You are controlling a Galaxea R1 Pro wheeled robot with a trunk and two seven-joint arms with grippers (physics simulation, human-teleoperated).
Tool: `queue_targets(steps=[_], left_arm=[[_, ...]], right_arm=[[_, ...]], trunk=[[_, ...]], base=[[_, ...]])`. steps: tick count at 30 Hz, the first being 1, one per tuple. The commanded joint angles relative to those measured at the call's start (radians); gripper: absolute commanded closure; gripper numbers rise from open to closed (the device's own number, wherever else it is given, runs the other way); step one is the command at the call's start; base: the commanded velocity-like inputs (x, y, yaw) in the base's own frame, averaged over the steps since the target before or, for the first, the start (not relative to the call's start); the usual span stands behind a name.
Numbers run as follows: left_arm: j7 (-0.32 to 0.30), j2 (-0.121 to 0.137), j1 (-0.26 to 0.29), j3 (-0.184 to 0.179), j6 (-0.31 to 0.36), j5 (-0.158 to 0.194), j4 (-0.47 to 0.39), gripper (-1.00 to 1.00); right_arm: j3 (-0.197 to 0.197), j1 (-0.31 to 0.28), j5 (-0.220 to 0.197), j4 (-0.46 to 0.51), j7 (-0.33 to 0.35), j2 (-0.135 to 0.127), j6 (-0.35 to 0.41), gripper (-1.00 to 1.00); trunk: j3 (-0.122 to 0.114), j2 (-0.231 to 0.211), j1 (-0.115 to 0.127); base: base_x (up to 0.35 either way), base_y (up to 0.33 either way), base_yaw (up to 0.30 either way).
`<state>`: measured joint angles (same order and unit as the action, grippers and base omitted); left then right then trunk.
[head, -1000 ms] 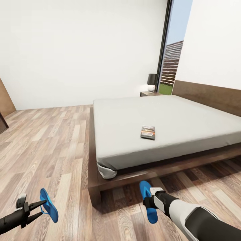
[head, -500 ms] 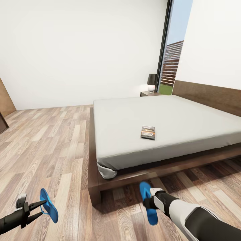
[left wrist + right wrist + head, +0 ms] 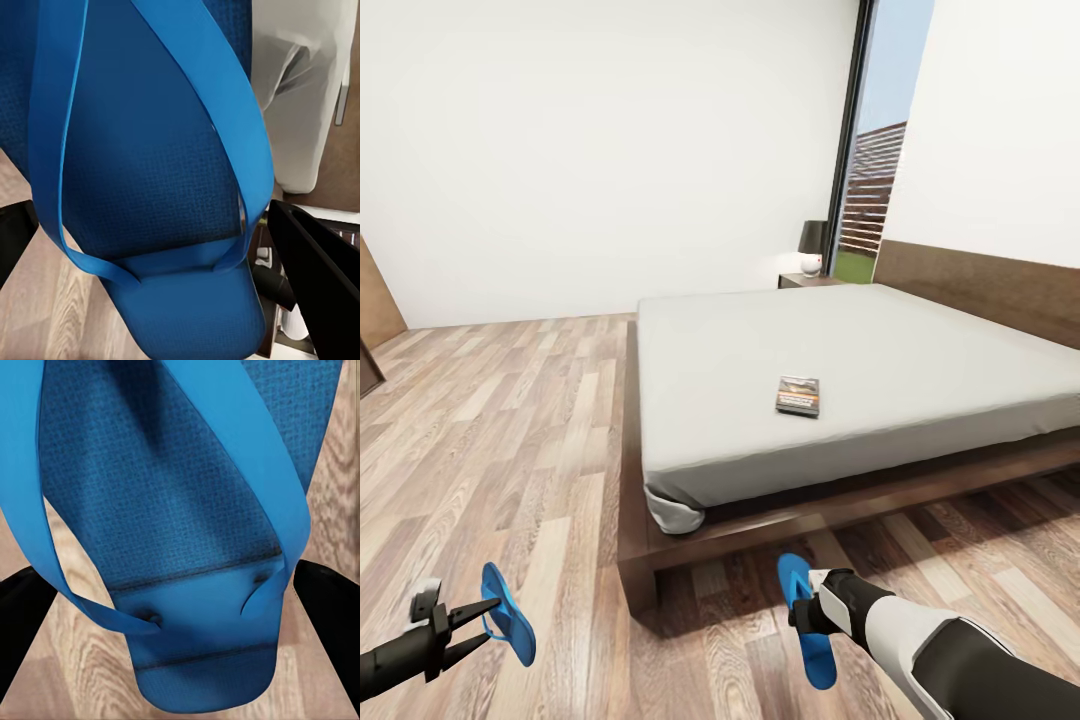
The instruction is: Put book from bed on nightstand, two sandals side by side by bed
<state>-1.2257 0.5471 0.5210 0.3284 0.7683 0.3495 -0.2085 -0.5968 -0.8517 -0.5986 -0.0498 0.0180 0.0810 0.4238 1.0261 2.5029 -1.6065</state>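
Each gripper holds one bright blue sandal above the wood floor, near the foot corner of the bed (image 3: 660, 545). My left gripper (image 3: 490, 620) is shut on the left sandal (image 3: 512, 632), which is tilted on edge. In the left wrist view that sandal (image 3: 150, 187) sits between the black fingers (image 3: 319, 292). My right gripper (image 3: 800, 608) is shut on the other sandal (image 3: 816, 655), seen close up as a blue sole (image 3: 172, 510) between its fingers (image 3: 334, 611). The book (image 3: 799, 395) lies flat on the grey mattress. A nightstand (image 3: 805, 281) with a lamp (image 3: 813, 245) stands beyond the bed.
The bed's dark wooden frame corner juts out between the two arms. A tall black-framed window (image 3: 865, 150) is behind the nightstand. A brown door (image 3: 375, 300) is at the far left. Wood-plank floor (image 3: 510, 420) stretches left of the bed.
The whole picture has shifted a little, so the camera has moved. Both grippers keep hold of their sandals and sit slightly lower in the view.
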Motion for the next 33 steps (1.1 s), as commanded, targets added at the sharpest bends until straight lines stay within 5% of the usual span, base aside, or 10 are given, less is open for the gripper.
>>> queue_targets(steps=[1, 18, 33], left_arm=[[-0.001, 0.000, 0.001, -0.002, 0.008, 0.005, 0.000, 1.00], [-0.001, -0.001, 0.001, -0.002, 0.008, 0.005, 0.001, 1.00], [-0.001, -0.001, 0.001, -0.002, 0.008, 0.005, 0.001, 1.00]], right_arm=[[-0.009, -0.001, -0.009, -0.002, 0.003, 0.001, 0.001, 1.00], [-0.011, -0.001, -0.010, -0.002, 0.002, 0.002, -0.001, 1.00], [-0.011, -0.001, -0.011, -0.002, 0.002, 0.002, -0.020, 1.00]], trunk=[[0.001, 0.000, 0.000], [0.001, 0.000, 0.000], [0.001, 0.000, 0.000]], base=[[0.000, -0.081, 0.000], [0.053, -0.093, 0.006], [0.028, -0.009, 0.175]])
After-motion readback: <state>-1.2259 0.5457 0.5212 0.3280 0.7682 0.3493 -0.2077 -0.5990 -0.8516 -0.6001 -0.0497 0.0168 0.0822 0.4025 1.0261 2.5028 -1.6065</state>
